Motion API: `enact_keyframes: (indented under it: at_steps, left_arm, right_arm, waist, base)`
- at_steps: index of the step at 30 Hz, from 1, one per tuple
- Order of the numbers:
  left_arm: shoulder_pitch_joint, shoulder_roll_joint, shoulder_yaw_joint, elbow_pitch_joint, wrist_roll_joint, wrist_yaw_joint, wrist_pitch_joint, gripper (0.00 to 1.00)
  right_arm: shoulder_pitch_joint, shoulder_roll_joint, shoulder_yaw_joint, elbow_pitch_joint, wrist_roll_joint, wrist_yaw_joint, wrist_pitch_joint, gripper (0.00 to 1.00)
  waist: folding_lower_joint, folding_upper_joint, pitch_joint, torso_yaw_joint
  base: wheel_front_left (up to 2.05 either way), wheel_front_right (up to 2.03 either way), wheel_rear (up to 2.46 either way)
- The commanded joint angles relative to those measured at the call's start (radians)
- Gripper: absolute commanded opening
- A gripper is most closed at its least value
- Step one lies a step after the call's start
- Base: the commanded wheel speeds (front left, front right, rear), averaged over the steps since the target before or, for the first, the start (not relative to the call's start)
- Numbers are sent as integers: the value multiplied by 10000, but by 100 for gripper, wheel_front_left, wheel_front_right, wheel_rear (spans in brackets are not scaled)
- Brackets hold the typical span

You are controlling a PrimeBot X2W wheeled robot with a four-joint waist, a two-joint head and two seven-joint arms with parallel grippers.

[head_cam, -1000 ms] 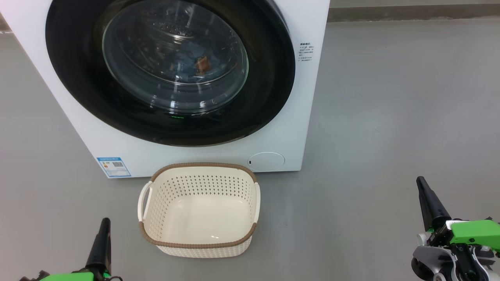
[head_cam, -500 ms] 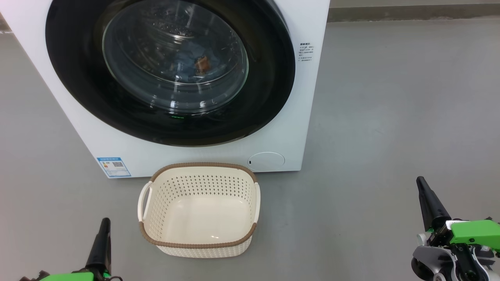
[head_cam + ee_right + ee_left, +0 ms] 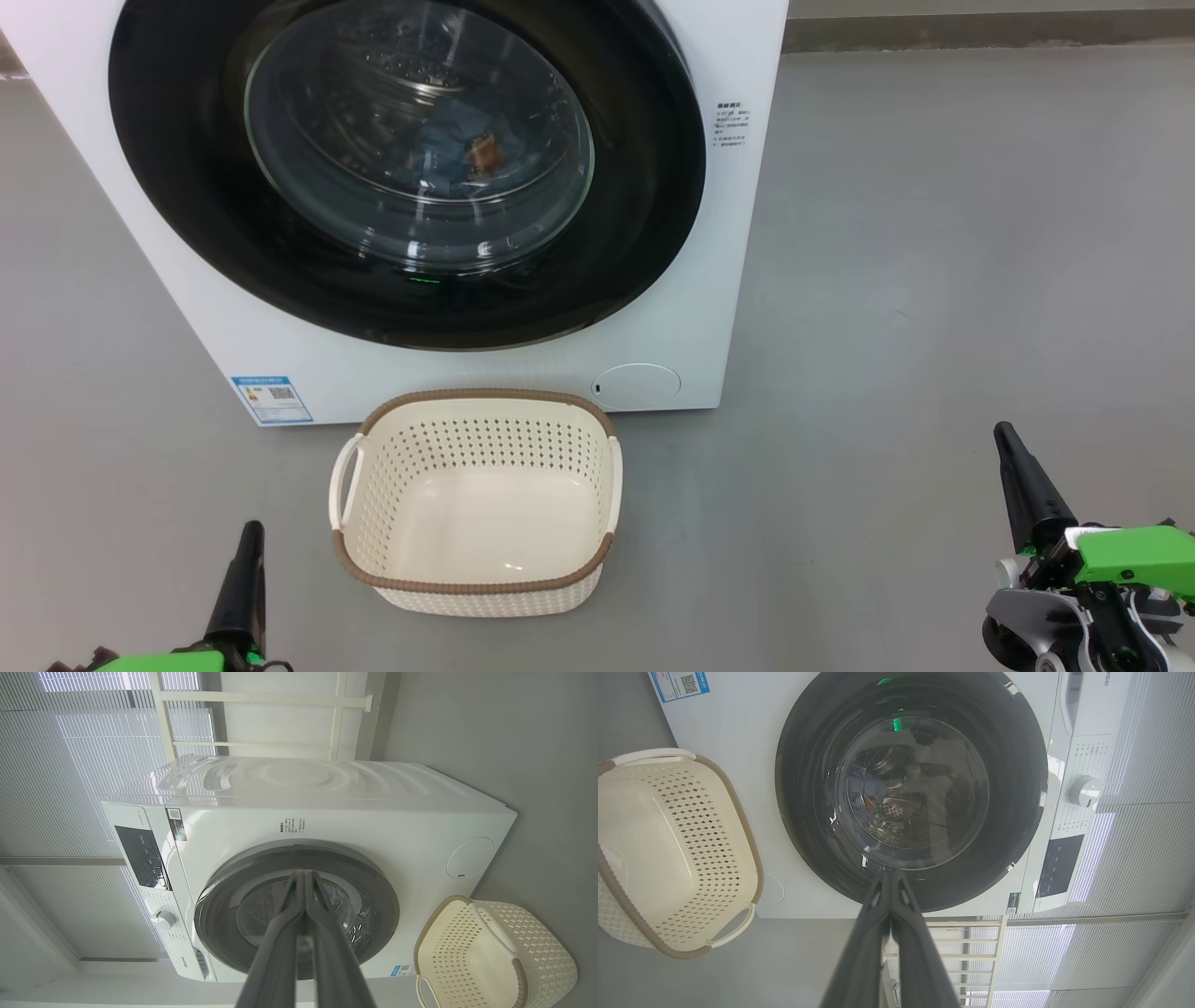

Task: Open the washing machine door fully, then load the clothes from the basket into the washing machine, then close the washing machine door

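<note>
The white washing machine (image 3: 709, 280) stands ahead with its glossy black washing machine door (image 3: 187, 187) shut flush against the front. Through the glass window, blue clothes (image 3: 467, 140) with an orange-brown figure lie in the steel drum. The cream basket (image 3: 476, 504) with a brown rim sits on the floor just before the machine, nothing inside it. My left gripper (image 3: 250, 532) is shut at the lower left, left of the basket. My right gripper (image 3: 1005, 434) is shut at the lower right, well clear of the basket. Both hold nothing. The wrist views show the door (image 3: 1017, 788) (image 3: 373, 882) shut too.
Grey floor (image 3: 934, 233) spreads to the right of the machine. A control panel with a white dial (image 3: 1083, 791) sits on the machine's top strip. Window blinds (image 3: 70, 742) and a white rail frame (image 3: 280, 700) stand behind the machine.
</note>
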Motion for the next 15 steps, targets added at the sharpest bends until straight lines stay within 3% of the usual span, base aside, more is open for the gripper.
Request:
enact_keyframes:
  at_steps: [1,15]
  left_arm:
    - [-463,85,330,-199,-64,4,73,0]
    - [-463,85,330,-200,-64,4,73,0]
  right_arm:
    - [-53,-34,206,-293,-53,16,55,0]
    - [-54,-28,198,-292,-60,16,61,0]
  waist:
    - [0,0,0,0]
    - [0,0,0,0]
  base:
    - [0,0,0]
    - [0,0,0]
